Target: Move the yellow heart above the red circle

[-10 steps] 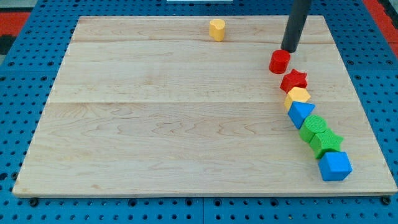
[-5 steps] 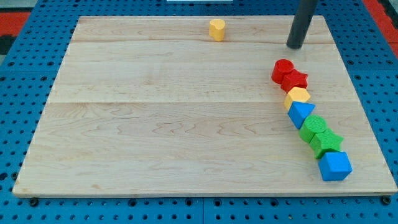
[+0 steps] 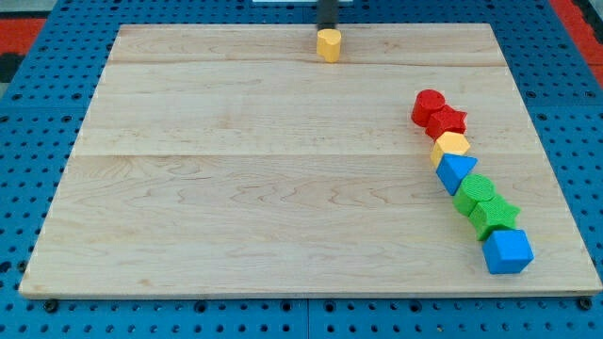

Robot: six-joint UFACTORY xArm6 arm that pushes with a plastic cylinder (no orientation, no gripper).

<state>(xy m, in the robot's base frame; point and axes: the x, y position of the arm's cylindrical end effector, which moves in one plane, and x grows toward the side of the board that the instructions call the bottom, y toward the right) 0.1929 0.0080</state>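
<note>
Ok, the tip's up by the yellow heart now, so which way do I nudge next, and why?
Probably go round to its left, then push right: my tip sits just above the yellow heart, while the red circle lies far to the view's right, slightly lower, touching the red star.

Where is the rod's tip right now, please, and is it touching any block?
My tip: at the view's top, just behind the yellow heart; contact cannot be told. It holds nothing.

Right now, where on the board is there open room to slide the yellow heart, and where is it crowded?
Open: everything left of the red circle, and the strip between it and the yellow heart. My tip sits just above the heart. Crowded: the touching chain from the red circle down to the blue cube.
</note>
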